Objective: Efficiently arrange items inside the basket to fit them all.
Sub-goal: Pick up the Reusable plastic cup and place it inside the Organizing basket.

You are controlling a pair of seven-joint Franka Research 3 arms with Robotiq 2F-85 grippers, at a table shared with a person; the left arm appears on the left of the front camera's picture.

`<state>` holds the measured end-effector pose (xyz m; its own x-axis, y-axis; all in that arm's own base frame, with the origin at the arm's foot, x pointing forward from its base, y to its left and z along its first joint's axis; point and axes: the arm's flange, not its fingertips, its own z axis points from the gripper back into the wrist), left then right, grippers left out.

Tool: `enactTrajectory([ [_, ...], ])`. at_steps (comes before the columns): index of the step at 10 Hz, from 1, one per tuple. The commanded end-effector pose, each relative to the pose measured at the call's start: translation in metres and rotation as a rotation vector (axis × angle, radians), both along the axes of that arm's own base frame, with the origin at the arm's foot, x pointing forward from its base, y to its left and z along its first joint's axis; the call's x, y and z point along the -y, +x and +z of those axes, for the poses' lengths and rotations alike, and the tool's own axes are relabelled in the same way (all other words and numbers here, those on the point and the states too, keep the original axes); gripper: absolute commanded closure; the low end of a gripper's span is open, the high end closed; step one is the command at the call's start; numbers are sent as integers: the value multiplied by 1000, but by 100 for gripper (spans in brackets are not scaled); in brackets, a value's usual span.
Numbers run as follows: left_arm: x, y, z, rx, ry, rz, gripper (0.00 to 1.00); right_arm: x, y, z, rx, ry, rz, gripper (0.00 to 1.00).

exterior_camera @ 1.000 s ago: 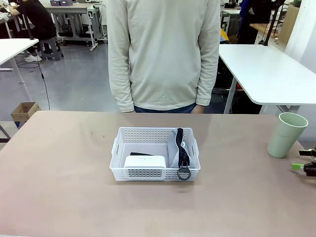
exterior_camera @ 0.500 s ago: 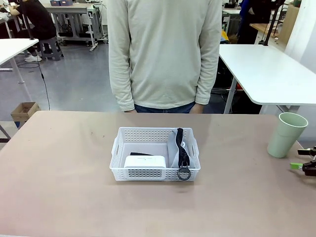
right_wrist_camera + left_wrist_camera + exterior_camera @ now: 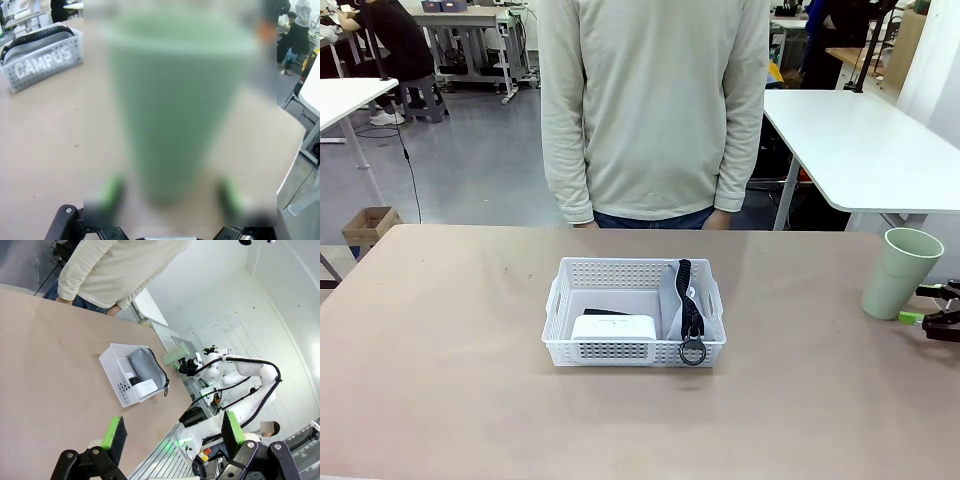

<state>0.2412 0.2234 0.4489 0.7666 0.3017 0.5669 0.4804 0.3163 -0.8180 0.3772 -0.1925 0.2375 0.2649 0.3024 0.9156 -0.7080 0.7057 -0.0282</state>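
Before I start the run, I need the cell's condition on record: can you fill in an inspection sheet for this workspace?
Surface: beige tabletop, no spills seen.
Job's things: white lattice plastic basket holds white rectangular box, small black stapler, grey pouch with black strap; pale green cup stands outside.
Clutter: nothing seen.
Grippers: left gripper open above the table; right gripper open at the cup.
Cables: black cable, far left.
Surroundings: person in cream sweater; cardboard box on floor.
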Motion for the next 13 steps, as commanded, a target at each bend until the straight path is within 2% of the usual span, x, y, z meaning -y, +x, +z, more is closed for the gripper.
enactTrajectory([
  [1,1,0,1,32,-10,0,0,-5,9,-26,94,0,-20,0],
  [3,1,0,1,32,-10,0,0,-8,16,-33,155,34,31,0],
  [9,1,0,1,32,-10,0,0,-18,37,-46,90,104,106,0],
  [13,1,0,1,32,-10,0,0,-33,45,-44,137,142,145,0],
])
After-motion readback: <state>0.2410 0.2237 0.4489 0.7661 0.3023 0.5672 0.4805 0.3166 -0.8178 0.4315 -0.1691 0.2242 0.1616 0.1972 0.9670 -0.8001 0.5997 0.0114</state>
